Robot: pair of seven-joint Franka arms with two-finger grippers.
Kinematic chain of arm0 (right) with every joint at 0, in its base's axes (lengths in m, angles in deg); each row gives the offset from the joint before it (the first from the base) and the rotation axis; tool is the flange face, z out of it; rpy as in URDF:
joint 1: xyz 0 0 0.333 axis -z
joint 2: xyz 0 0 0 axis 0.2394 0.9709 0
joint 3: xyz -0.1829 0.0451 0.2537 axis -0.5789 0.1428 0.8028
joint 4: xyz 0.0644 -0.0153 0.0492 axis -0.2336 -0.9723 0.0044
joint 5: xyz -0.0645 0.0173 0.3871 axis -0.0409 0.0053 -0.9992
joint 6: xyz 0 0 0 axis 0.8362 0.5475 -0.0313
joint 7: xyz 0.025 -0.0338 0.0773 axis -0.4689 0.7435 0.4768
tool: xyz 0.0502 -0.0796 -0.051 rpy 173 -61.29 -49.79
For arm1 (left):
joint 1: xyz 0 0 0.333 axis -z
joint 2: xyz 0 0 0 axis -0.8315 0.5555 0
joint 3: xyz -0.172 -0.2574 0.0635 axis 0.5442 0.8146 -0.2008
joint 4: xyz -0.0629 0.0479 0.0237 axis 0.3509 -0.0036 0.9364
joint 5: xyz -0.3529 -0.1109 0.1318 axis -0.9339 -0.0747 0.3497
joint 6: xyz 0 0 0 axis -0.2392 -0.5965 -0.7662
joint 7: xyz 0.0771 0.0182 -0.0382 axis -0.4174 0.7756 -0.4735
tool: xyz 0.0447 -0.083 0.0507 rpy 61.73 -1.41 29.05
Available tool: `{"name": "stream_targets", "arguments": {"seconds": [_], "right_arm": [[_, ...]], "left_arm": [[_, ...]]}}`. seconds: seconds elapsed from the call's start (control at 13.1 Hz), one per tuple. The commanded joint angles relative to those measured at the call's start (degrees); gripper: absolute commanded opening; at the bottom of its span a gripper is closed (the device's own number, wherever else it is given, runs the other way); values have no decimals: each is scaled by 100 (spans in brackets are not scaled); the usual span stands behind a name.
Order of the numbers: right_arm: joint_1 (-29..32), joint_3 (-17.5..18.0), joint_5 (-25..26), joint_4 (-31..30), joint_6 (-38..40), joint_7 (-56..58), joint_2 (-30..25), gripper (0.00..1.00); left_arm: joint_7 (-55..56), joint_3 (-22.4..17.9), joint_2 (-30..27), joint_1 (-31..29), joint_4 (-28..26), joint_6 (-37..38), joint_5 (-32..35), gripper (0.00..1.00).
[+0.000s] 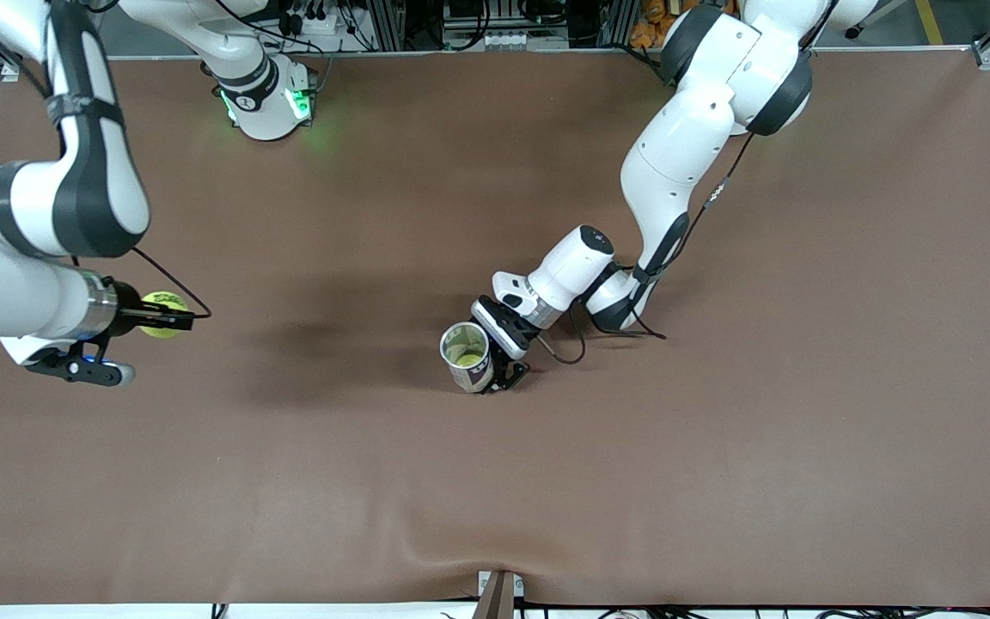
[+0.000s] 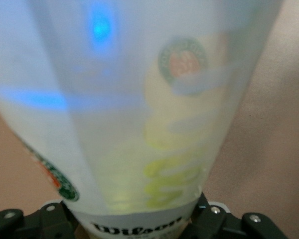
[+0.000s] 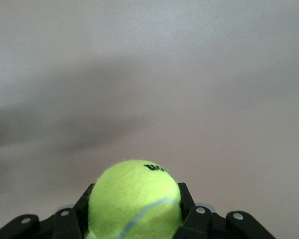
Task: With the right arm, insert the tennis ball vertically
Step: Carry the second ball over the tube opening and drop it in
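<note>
A yellow-green tennis ball [image 1: 161,311] [image 3: 135,201] sits between the slim black fingers of my right gripper [image 1: 170,318] [image 3: 134,209], which is shut on it above the brown table at the right arm's end. Near the table's middle stands a clear plastic ball can [image 1: 467,355] [image 2: 134,114], upright with its open mouth up and a yellow-green ball showing inside. My left gripper [image 1: 495,365] [image 2: 137,221] is shut on the can's side, low down near the table.
The brown mat [image 1: 718,430] covers the whole table. The right arm's base [image 1: 267,94] stands at the robots' edge, with a green light on it. A bracket [image 1: 498,593] sticks up at the table's edge nearest the front camera.
</note>
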Motion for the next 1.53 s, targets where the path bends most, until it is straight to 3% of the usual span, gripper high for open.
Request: {"name": "stream_targets", "arguments": {"seconds": [0.0,0.31,0.46,0.69,1.07,1.45], "right_arm": [[-588,-12,-219,568,234,-1204,130,0],[-1467,-12,-405,946,164,-3005,200,0],[-1933,-12,-414,1332,102,-3867,489,0],[-2514,-21,-397,1668,-695,-5046,973,0],[-2954,-30,-353,2484,-961,-5663,1772,0],[-3121,-47,-283,2538,-1489,-6007,1976,0]], "left_arm": [[28,1,85,-60,-44,21,5,84],[28,1,77,-60,-35,21,5,84],[28,1,68,-60,-35,21,5,84],[28,1,77,-60,-35,21,5,84],[28,1,77,-69,-44,21,5,84],[28,1,77,-60,-53,21,5,84]]}}
